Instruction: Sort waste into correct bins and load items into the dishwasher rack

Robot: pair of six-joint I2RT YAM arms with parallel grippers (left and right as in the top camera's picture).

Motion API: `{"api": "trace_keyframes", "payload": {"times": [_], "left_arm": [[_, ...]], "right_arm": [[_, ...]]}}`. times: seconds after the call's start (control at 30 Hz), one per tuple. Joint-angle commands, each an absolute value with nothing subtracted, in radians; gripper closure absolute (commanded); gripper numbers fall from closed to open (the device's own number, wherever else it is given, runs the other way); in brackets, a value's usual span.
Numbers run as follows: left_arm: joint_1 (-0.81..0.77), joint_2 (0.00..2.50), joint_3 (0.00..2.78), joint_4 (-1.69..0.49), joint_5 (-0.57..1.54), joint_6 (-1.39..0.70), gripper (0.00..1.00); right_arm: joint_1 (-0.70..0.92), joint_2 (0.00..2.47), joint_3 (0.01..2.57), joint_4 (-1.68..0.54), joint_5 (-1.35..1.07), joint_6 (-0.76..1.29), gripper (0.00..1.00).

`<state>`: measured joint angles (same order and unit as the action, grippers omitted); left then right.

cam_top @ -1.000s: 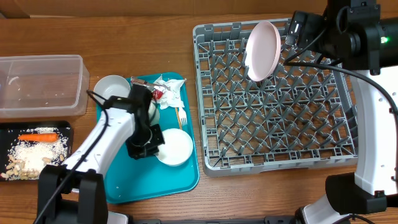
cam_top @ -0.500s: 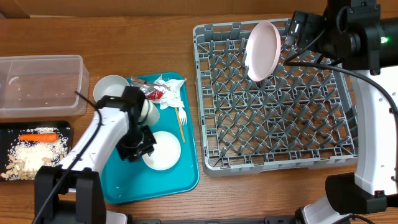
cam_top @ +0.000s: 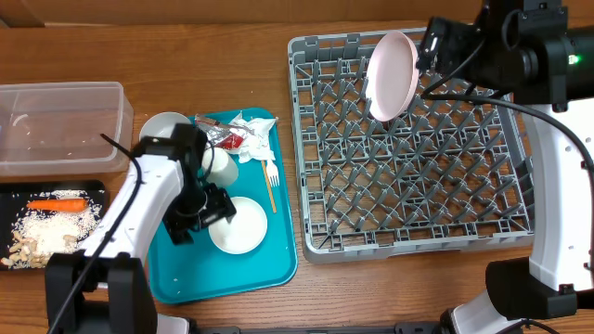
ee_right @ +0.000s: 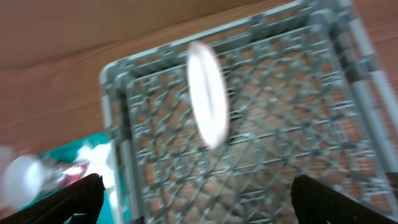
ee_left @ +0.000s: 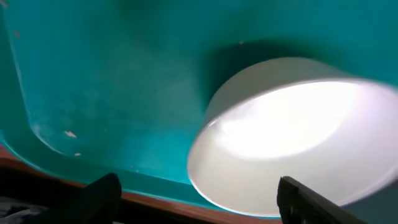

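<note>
The white bowl (cam_top: pixel 238 224) sits upright on the teal tray (cam_top: pixel 186 274). My left end effector (cam_top: pixel 200 215) hangs just beside its rim, fingers spread wide, gripping nothing. The cup (cam_top: pixel 218 160), fork (cam_top: pixel 271 176), napkin (cam_top: pixel 255 130) and foil wrapper (cam_top: pixel 232 139) lie at the tray's far end. The pinkish plate (cam_top: pixel 392 74) stands on edge in the dishwasher rack (cam_top: pixel 464 232). My right end effector (ee_right: pixel 200 202) hangs near the plate, open and empty. The carrot (cam_top: pixel 58 203) lies in the black tray (cam_top: pixel 100 188) on the table (cam_top: pixel 186 56).
</note>
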<state>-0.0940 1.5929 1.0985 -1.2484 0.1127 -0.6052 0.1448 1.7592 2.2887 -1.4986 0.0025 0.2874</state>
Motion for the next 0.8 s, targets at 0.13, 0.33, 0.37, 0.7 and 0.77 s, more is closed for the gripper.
{"api": "trace_keyframes", "payload": {"times": [0.13, 0.33, 0.37, 0.7, 0.77], "left_arm": [[-0.067, 1.429, 1.359, -1.344, 0.007, -0.598, 0.14], [0.049, 1.350, 1.444, -1.420, -0.134, -0.776, 0.00], [0.089, 1.342, 1.444, -1.419, -0.134, -0.795, 0.00], [0.356, 1.358, 1.443, -1.468, -0.061, -0.819, 0.00], [0.360, 1.359, 1.443, -1.467, -0.062, -0.819, 0.00]], "right_arm": [[0.153, 1.763, 2.283, -1.522, -0.338, 0.284, 0.00], [0.245, 1.784, 2.194, -1.547, -0.338, 0.215, 0.00], [0.275, 1.787, 2.164, -1.547, -0.337, 0.195, 0.00], [0.641, 1.796, 1.849, -1.372, -0.118, 0.166, 0.10], [0.712, 1.796, 1.789, -1.306, -0.049, 0.213, 0.10]]}}
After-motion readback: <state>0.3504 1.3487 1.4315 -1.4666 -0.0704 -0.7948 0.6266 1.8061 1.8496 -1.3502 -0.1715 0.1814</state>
